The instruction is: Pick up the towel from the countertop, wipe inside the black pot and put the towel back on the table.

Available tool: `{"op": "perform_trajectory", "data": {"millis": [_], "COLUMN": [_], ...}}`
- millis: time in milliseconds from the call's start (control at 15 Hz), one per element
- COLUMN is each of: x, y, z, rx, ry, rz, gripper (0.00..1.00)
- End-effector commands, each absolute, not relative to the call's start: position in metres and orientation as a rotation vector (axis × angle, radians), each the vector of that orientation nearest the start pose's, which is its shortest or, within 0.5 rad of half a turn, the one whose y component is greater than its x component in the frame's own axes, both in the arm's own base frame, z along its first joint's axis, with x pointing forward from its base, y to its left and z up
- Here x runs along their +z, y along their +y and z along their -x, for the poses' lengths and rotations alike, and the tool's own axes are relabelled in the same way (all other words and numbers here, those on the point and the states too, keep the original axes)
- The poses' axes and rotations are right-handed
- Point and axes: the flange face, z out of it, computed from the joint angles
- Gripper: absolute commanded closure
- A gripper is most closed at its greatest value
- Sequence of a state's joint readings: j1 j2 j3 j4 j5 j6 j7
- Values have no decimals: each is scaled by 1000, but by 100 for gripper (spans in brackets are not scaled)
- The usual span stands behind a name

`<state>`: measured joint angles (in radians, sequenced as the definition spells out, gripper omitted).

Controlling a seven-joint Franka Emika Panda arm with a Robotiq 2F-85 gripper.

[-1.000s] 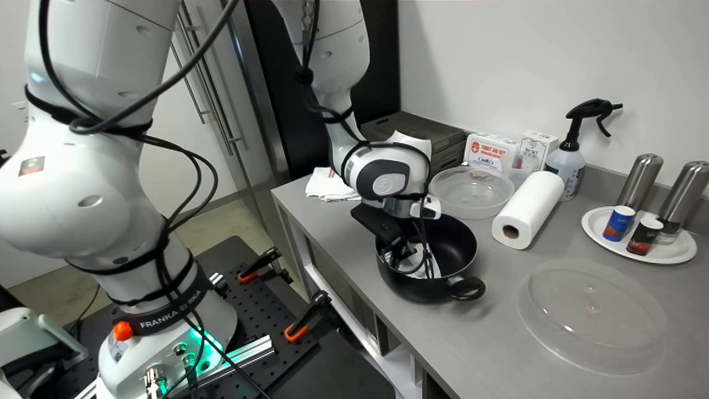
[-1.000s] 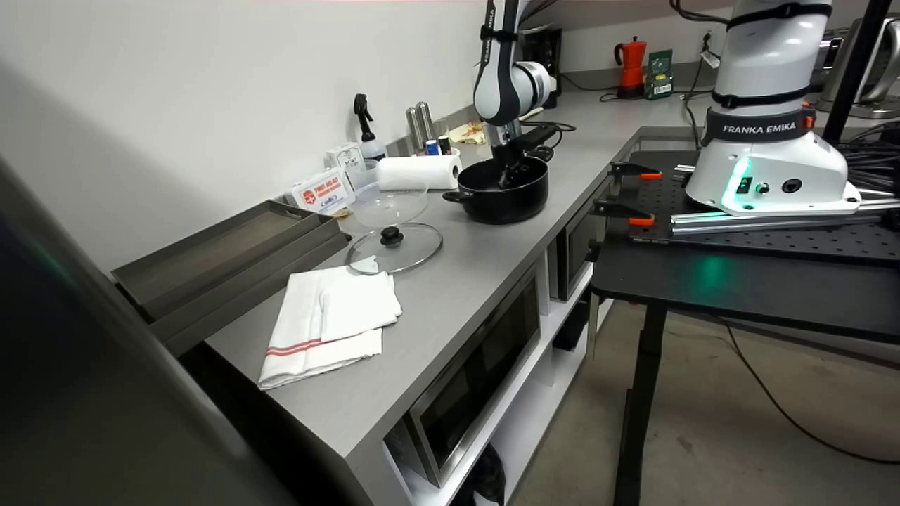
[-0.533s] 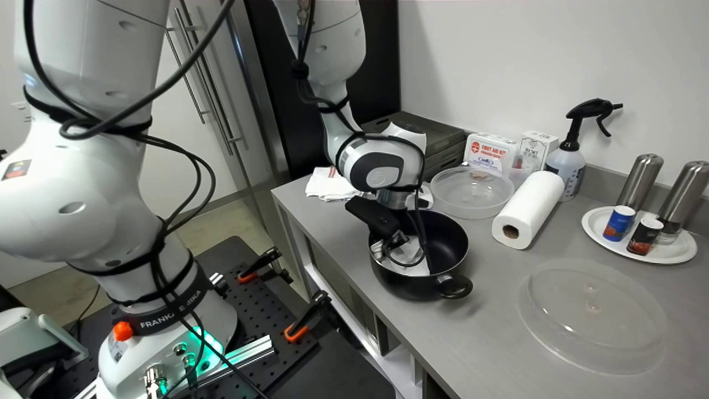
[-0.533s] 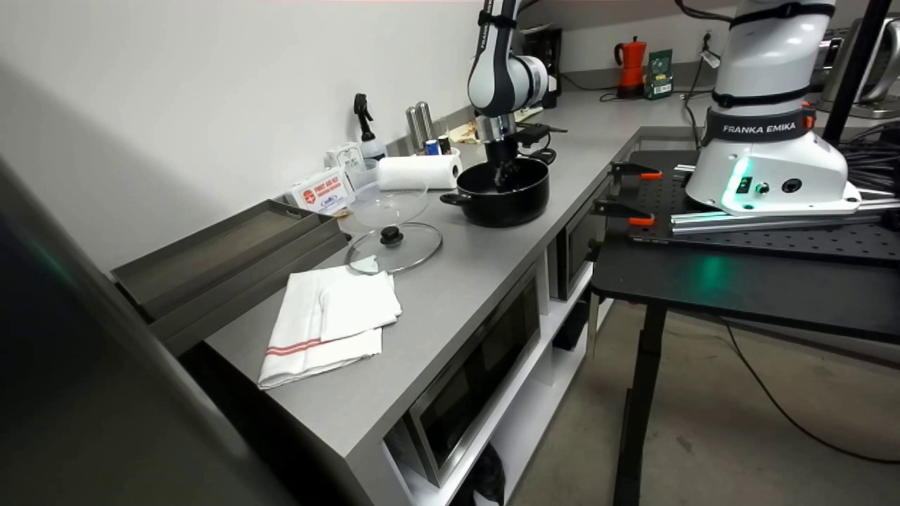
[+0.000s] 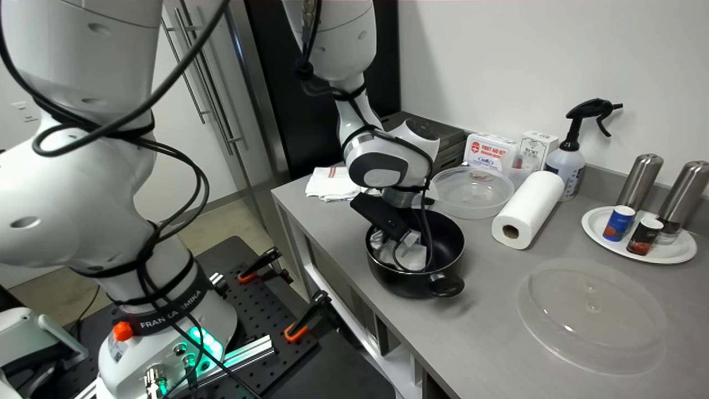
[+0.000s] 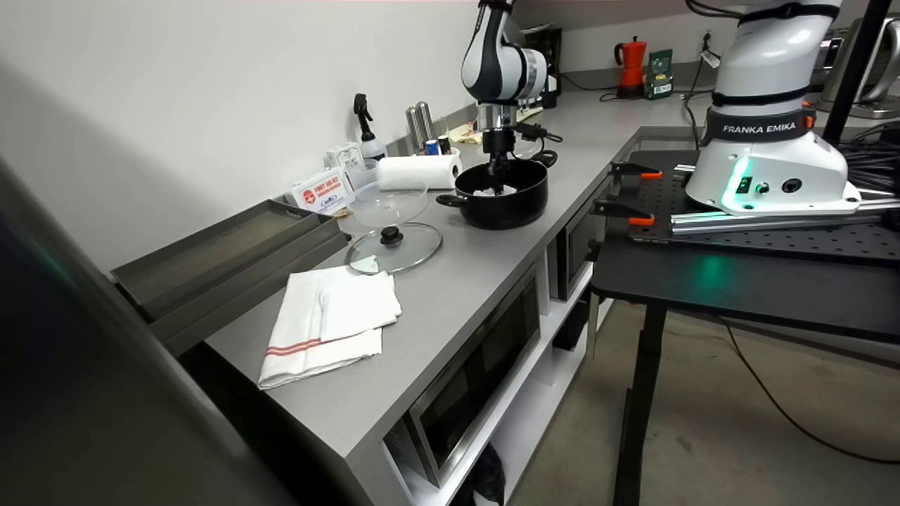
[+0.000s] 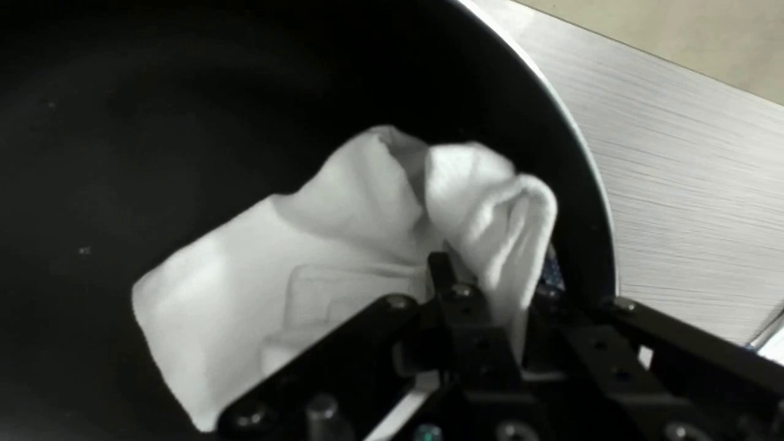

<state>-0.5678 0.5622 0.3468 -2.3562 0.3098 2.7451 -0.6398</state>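
Inside the black pot (image 5: 400,284), the white towel (image 7: 337,248) lies partly spread, one fold clamped between the closed jaws of the gripper (image 7: 497,294), which stands at five o'clock in the wrist view. Around the pot, in an exterior view, the countertop (image 5: 476,332) bears a paper-towel roll (image 5: 533,205) at two o'clock and a folded cloth (image 5: 332,184) at ten.

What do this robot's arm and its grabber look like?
The arm is white and rounded, with black cables fastened along it by black straps. An orange-red knob sits beside the dark collar lettered FRANKA EMIKA; the white base below has green lights. The gripper is black, with narrow, angular bars and shiny screw heads.
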Motion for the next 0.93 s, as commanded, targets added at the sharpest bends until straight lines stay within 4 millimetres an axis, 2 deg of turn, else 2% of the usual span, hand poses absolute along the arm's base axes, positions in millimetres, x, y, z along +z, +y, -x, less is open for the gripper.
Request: {"op": "perform_trajectory", "data": {"millis": [0, 467, 867], "x": [95, 88, 66], "y": [-102, -108, -94], "z": [-466, -469, -476], "rx": [-9, -90, -32], "ry": [-119, -56, -27], "rz": [2794, 2899, 2942], "gripper": [97, 97, 97]}}
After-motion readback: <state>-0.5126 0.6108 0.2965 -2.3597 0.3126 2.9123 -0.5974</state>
